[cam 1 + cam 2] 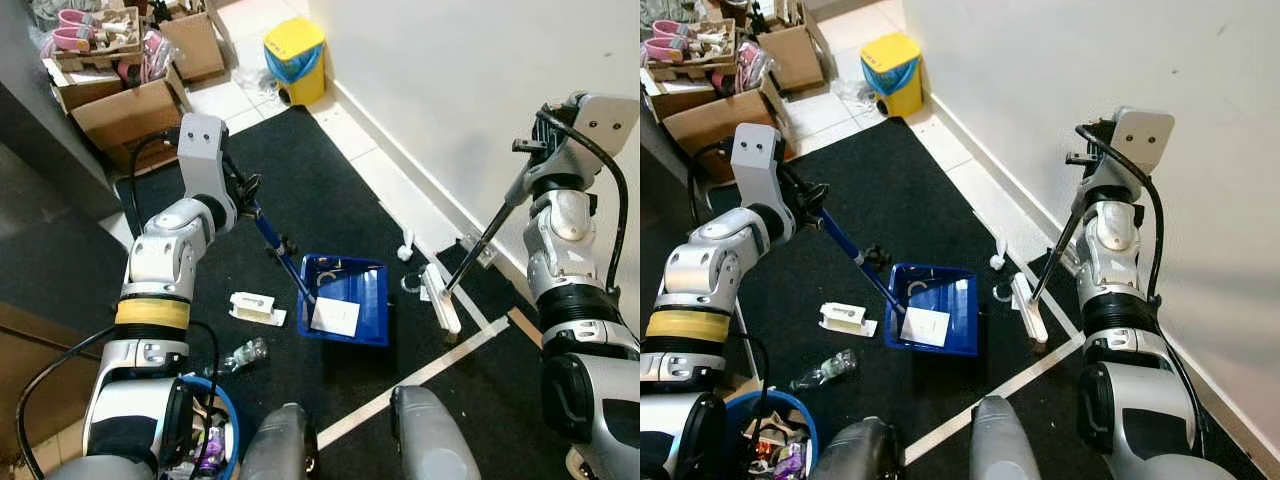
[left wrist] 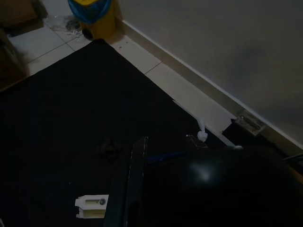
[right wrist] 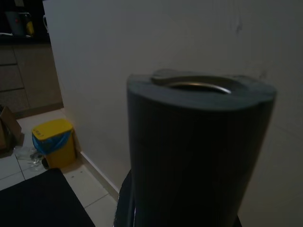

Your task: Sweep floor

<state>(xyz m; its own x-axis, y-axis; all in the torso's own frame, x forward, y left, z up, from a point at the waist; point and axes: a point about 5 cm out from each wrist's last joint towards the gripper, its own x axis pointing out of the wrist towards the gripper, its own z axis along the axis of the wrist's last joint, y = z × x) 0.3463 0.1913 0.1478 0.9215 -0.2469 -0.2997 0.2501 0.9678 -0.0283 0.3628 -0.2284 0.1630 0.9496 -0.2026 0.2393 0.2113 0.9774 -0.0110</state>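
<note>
A blue dustpan (image 1: 365, 290) rests on the black mat (image 1: 320, 190) with a white sheet of paper (image 1: 335, 316) inside it. Its long blue handle (image 1: 275, 240) slants up to my left gripper (image 1: 246, 192), which is shut on it. My right gripper (image 1: 530, 160) is shut on the dark handle (image 1: 480, 245) of a broom near the wall. The broom's white head (image 1: 441, 300) sits on the floor just right of the dustpan. Litter lies around: a white box (image 1: 255, 307), a crushed clear bottle (image 1: 245, 353) and a small white bottle (image 1: 406, 245).
The white wall (image 1: 450, 90) and its skirting run along the right. A yellow bin (image 1: 295, 60) stands in the far corner, with cardboard boxes (image 1: 125, 110) at the back left. A blue bucket of rubbish (image 1: 210, 430) is by my left side. White tape (image 1: 420, 380) crosses the mat.
</note>
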